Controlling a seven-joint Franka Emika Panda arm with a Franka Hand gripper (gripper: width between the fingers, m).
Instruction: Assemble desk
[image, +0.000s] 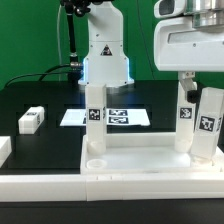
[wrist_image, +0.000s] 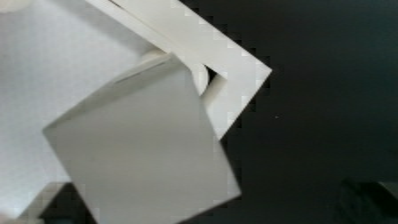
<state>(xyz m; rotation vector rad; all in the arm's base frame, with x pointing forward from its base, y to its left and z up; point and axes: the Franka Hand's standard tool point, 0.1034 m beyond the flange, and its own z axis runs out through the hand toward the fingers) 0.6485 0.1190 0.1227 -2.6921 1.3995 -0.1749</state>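
While the gripper (image: 193, 88) hangs over its far end on the exterior view's right, the desk top (image: 130, 160) lies flat at the front of the black table (image: 40, 95).
Top is white, wide and raised-rimmed. Three white square tagged legs stand on it: left leg (image: 95, 125) upright, right leg (image: 185, 112) upright, and front right leg (image: 208, 125) leaning slightly. The loose leg (image: 32, 120) lies well apart on the exterior view's left. The gripper is open, not clasping. The wrist view is blurred, with a leg close against the top's corner.
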